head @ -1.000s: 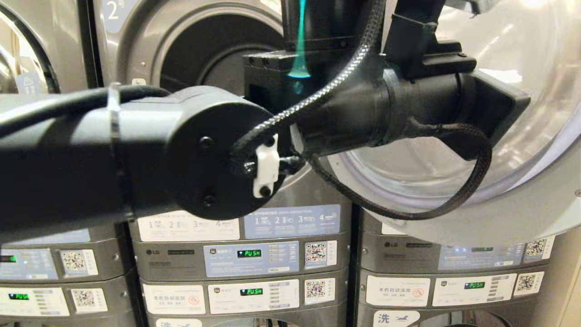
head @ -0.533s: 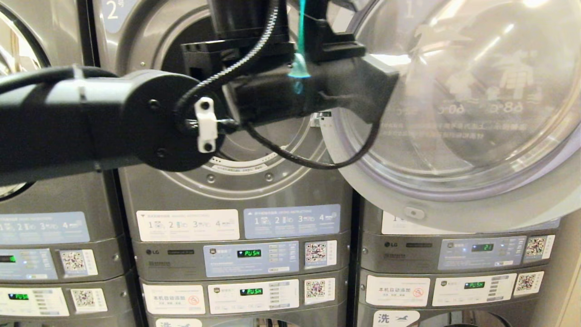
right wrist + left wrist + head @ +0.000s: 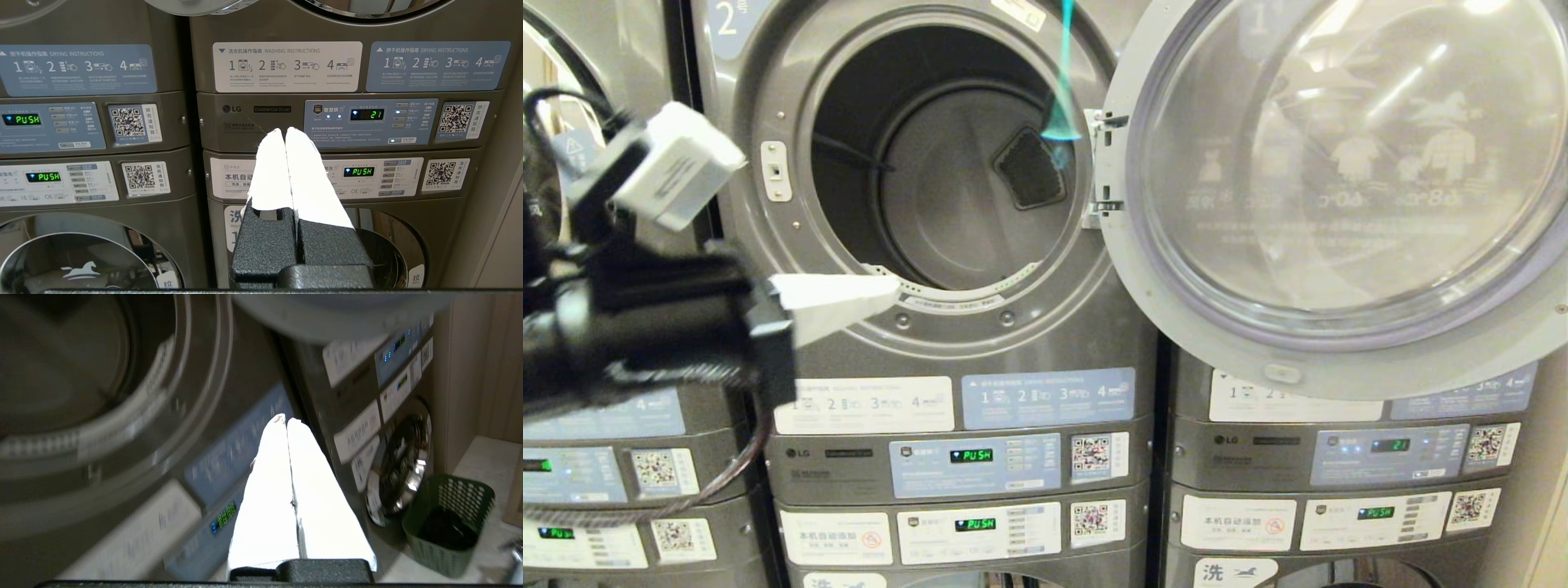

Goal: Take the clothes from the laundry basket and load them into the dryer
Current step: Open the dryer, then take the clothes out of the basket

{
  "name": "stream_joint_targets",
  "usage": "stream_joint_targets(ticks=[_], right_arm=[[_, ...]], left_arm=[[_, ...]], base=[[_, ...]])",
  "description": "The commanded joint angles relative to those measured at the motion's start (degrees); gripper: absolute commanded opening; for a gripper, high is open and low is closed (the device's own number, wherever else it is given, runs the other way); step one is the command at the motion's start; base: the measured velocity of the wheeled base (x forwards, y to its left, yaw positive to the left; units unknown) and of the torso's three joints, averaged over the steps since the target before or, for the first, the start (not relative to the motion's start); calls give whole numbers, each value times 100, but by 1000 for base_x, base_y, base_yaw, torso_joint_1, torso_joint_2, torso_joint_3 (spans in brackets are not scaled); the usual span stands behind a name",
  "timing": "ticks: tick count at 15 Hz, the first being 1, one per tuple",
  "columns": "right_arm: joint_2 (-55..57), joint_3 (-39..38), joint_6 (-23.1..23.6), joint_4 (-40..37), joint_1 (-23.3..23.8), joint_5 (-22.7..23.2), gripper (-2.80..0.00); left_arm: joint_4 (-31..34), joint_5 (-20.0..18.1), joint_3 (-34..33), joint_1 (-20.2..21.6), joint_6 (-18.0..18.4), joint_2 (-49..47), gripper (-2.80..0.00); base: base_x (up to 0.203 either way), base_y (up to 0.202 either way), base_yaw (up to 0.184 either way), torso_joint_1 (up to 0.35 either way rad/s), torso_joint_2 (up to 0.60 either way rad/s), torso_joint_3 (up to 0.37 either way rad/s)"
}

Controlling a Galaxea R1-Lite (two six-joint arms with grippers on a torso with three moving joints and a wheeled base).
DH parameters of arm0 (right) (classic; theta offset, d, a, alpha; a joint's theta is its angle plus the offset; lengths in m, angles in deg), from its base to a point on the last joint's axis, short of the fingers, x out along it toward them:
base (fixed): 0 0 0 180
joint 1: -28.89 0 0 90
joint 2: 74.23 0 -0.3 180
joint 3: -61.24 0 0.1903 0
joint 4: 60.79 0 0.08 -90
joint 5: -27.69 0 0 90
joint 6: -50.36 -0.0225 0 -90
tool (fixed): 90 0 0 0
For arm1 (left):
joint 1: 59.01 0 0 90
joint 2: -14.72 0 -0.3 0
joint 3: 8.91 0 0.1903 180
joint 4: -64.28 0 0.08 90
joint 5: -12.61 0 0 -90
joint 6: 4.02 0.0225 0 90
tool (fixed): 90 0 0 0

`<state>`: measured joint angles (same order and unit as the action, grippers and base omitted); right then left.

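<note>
Showing one dryer [image 3: 947,163] open | one laundry basket [image 3: 447,522] | left gripper [image 3: 886,290], right gripper [image 3: 285,132] both together, empty

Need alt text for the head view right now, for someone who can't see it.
The dryer marked 2 stands open, its drum showing no clothes, its round glass door swung out to the right. The left gripper, white fingers shut and empty, sits low left, just outside the opening's rim.

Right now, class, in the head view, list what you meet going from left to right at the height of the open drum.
Left gripper, jaws shut and empty → door latch plate → dryer drum opening → door hinge → open glass door.
</note>
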<state>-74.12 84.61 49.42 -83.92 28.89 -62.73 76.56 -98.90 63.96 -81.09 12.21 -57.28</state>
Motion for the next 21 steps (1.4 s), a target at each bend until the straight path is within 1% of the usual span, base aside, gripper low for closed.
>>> stream_joint_targets(ticks=[1,3,4,5,6,7,8,9,10,11,12,13,15,16,18,21], right_arm=[[-2,0,-3,2,0,-2,-280],[-2,0,6,2,0,6,-280],[-2,0,6,2,0,6,-280],[-2,0,6,2,0,6,-280],[-2,0,-2,2,0,5,-280],[-2,0,-3,2,0,6,-280],[-2,0,6,2,0,-2,-280],[-2,0,9,2,0,6,-280],[-2,0,32,2,0,6,-280],[-2,0,41,1,0,6,-280],[-2,0,24,2,0,6,-280],[-2,0,24,2,0,6,-280],[-2,0,6,2,0,15,-280],[-2,0,6,2,0,15,-280],[-2,0,6,2,0,15,-280],[-2,0,6,2,0,15,-280]], left_arm=[[218,-37,-1323,384,-59,2000,-280],[642,26,-2565,611,-169,3322,-280],[845,127,-3177,693,-275,3935,-280],[1033,308,-3798,758,-434,4506,-280],[1203,563,-4181,801,-625,4893,-280],[1419,1074,-4370,838,-895,5130,-280],[1584,1860,-4481,876,-1192,5213,-280],[1716,2272,-4551,982,-1431,5376,-280],[1777,2281,-4589,1262,-1520,5484,-280],[1809,2257,-4611,1668,-1552,5542,-280],[1830,2233,-4623,2013,-1520,5673,-280],[1841,2189,-4628,2177,-1491,5979,-280],[1844,2064,-4635,2190,-1429,6839,-280],[1807,2034,-4662,2196,-1410,7117,-280],[1356,1986,-4836,2208,-1340,7201,-280],[1317,2011,-4856,2208,-1319,7201,-280]], base=[[0,0,0,0,0,0],[0,0,0,0,0,0],[0,0,0,0,0,0],[0,0,0,0,0,0],[0,0,0,0,0,0],[0,0,0,0,0,0],[0,0,0,0,0,0],[0,0,0,0,0,0],[0,0,0,0,0,0],[0,0,0,0,0,0],[0,0,0,0,0,0],[0,0,0,0,0,0],[0,0,0,0,0,0],[0,0,0,0,0,0],[0,0,0,0,0,0],[0,0,0,0,0,0]])
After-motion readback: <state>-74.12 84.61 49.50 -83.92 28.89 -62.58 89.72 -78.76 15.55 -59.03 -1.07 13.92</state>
